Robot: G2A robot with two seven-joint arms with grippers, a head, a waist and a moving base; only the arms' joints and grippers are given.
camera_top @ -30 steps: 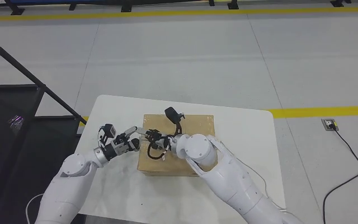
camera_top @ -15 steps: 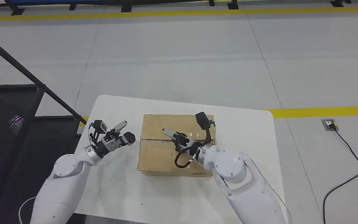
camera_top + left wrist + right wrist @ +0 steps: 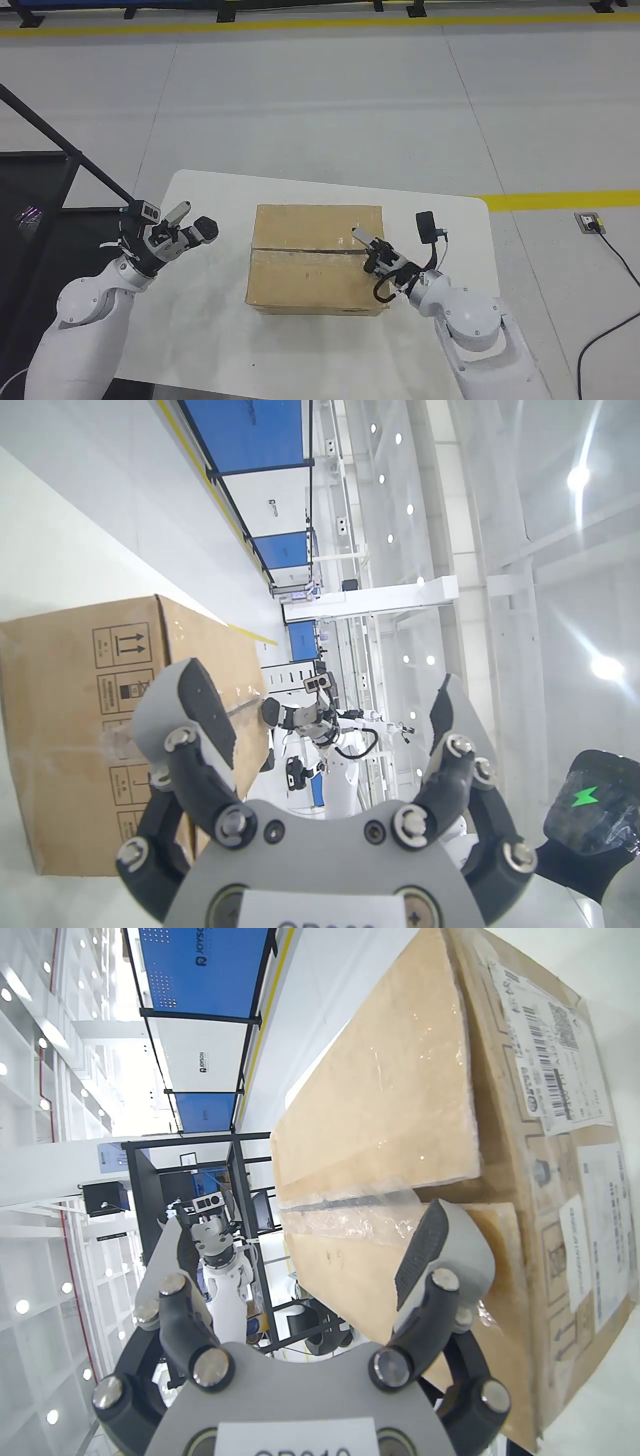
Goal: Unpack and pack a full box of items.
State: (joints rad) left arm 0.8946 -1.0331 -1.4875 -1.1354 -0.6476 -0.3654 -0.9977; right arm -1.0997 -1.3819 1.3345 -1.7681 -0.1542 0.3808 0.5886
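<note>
A white table with rounded corners is seen from above, and a closed brown cardboard box is set on it near the middle. The box's two top flaps are shut, and their dark seam runs lengthwise across the lid.

The left gripper is held over the table off the box's left end, apart from it, with its jaws spread wide and nothing between them. In the left wrist view the box is seen beyond the left gripper, its end face printed with handling symbols.

The right gripper is placed at the box's right end, by the seam, jaws parted and empty. In the right wrist view one finger of the right gripper is seen over the box's top edge; contact cannot be judged.

A strip of clear tape is laid along the seam, and white paper labels are stuck to the right end face.
</note>
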